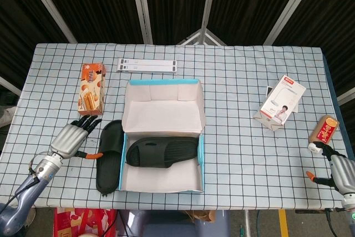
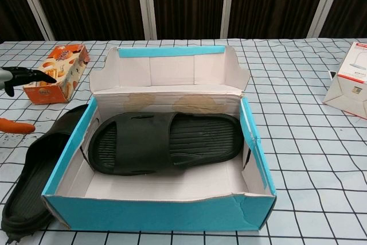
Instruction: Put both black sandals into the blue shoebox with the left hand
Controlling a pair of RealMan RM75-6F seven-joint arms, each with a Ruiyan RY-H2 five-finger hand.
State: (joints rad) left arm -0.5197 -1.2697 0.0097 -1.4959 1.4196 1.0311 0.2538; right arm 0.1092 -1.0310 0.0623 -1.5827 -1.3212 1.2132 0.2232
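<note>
Head view: left hand (image 1: pixel 71 136) hovered empty, fingers spread, at lower left beside the loose sandal (image 1: pixel 108 155).
One sandal (image 1: pixel 162 151) lay inside the blue shoebox (image 1: pixel 201 162); a clumsy grasp could nudge the box wall or snag it.

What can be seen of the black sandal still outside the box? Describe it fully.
The black sandal looks like a one-piece rubbery slide with a broad strap and ribbed footbed. It lies flat, sole down, on the checked tablecloth, lengthwise against the blue shoebox left wall. The left hand hovers beside it, not gripping it.
</note>
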